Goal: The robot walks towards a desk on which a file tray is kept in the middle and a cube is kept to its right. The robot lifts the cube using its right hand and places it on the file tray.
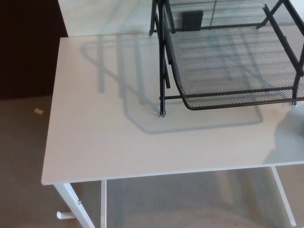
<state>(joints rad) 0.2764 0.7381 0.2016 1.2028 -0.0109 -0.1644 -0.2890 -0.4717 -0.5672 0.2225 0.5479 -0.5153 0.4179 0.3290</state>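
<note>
Here is the view down onto the white rectangular desk top (95, 118), standing on thin white metal legs (71, 202) over grey-brown carpet (23, 156); the black wire-mesh file tray (228, 61) sits toward the far right of the picture, its lower shelf open at the front behind a low curved lip, a second shelf stacked above it on black posts.

The cube is nowhere to be seen for certain; the bare desk left of the tray holds nothing. There is a small dark rectangular shape (192, 20) behind the mesh at the back, but I cannot tell what it is. Going by the task, the cube most likely lies off the picture's right edge, beside the tray.

Its material cannot be read from here. My guess is that a cube meant for one hand is rigid and light, with flat faces that could slip if pinched near an edge; best taken across two opposite faces, thumb on one side and both fingers on the other, low enough to stay square. The mesh shelf should bear it well, though the upper shelf leaves limited headroom, so an entry from the front over the lip looks safest.

Neither the right hand nor the left hand shows; how far open their fingers are, I cannot say. A soft grey shadow (285, 142) falls on the desk's right edge, and a small yellow scrap (38, 111) lies on the carpet at left.
</note>
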